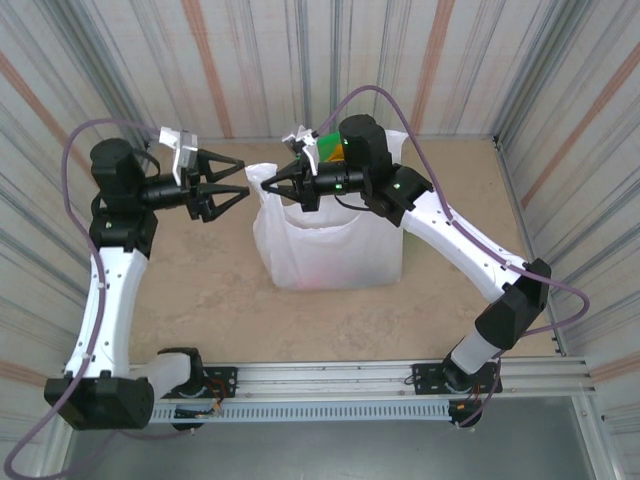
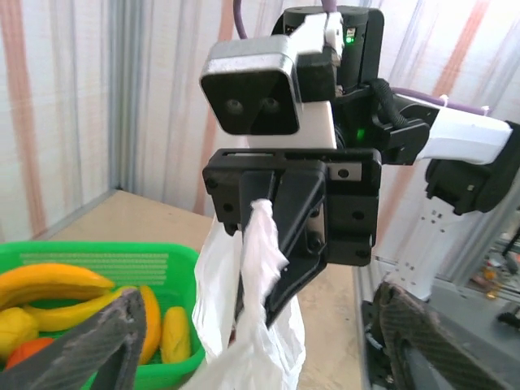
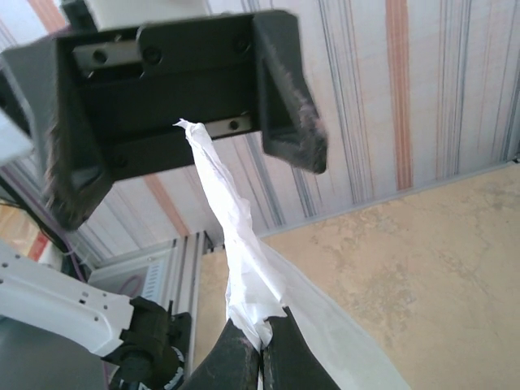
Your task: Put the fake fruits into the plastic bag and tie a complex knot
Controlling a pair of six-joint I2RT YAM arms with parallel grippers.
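Light is bright, even and soft, probably from overhead; shadows on the surface (image 1: 200,290) are faint and soft-edged. The white plastic bag (image 1: 330,255) is close to washed out, its folds hard to read. The walls (image 1: 300,60) bow slightly at the overhead view's edges. In the right wrist view the left gripper (image 3: 187,179) looks fuzzy-edged and out of focus, while the surface behind is sharper.

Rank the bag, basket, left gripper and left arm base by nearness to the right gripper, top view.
1. Bag: pinched in the right gripper.
2. Left gripper: just left, facing it.
3. Basket: behind the wrist.
4. Left arm base: near edge.
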